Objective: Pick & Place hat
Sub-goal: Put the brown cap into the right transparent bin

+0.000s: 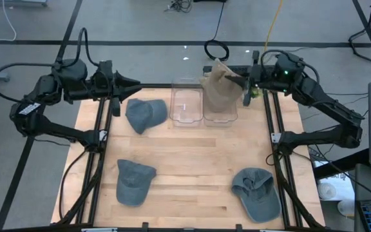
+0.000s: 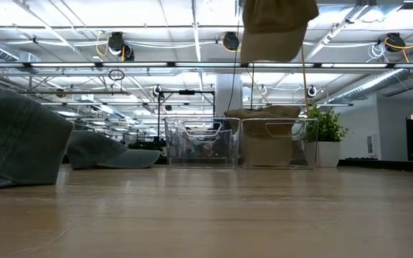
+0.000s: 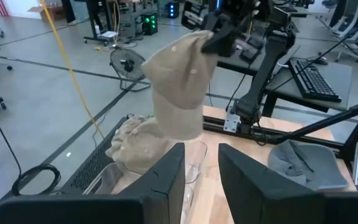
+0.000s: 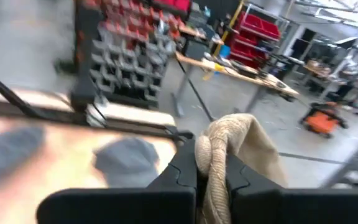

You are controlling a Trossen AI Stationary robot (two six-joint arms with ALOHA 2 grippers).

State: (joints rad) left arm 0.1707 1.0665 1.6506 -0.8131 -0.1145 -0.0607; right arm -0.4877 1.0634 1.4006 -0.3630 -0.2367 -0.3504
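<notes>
A tan hat (image 1: 219,87) hangs from my right gripper (image 1: 240,80), which is shut on it above the right one of two clear bins (image 1: 221,116) at the table's far edge. Another tan hat (image 3: 135,146) lies inside that bin. The left bin (image 1: 187,103) stands beside it. Three grey hats lie on the table: one far left (image 1: 145,115), one near left (image 1: 134,182), one near right (image 1: 257,192). My left gripper (image 1: 137,82) is raised at the far left, open with nothing between its fingers (image 3: 166,177), pointing toward the bins. My right gripper pinches a bunched fold of the tan hat's cloth (image 4: 214,152) between its two fingers. The fingers lie about level and come from the table's right side. The hat (image 2: 274,29) hangs slack below them, lifted clear above the right bin.
The two bins stand side by side at the middle of the far edge. Bare wood lies in the table's middle (image 1: 192,167) between the grey hats. Black rails (image 1: 98,148) run along the table's left and right sides.
</notes>
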